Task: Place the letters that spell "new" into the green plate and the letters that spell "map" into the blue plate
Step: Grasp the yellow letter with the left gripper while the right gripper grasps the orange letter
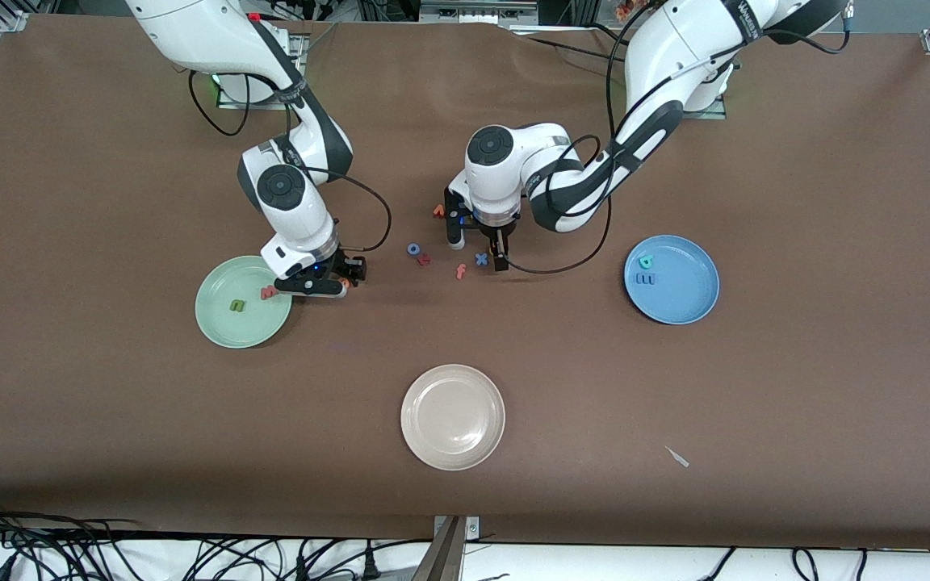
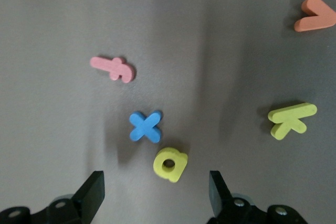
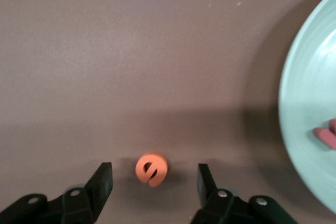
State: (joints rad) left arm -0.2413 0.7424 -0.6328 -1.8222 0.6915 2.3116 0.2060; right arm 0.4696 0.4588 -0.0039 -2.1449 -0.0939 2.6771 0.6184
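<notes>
Left wrist view showed the left tool (image 2: 155, 192) apart over the small yellow foam a (image 2: 170, 164) (light, soft; pinch its flat sides); the right tool (image 3: 155, 182) stood apart around the orange foam e (image 3: 151, 169).

— Where's the big picture taken from?

— High up, across the table (image 1: 796, 161) from the robots, looking down at them; their bases run along the top edge, and all three plates fit in.

— And the other two?

— One on each wrist, pointing down past the gripper, very close to the cloth. The left wrist one sits over the loose letters in the middle: the blue x (image 2: 145, 126) there is the same blue x (image 1: 481, 259) you see from above.

— The right one?

— Low beside the green plate (image 1: 223, 323); only a slice of its rim (image 3: 294, 103) shows. The two wrist views share nothing with each other.
</notes>
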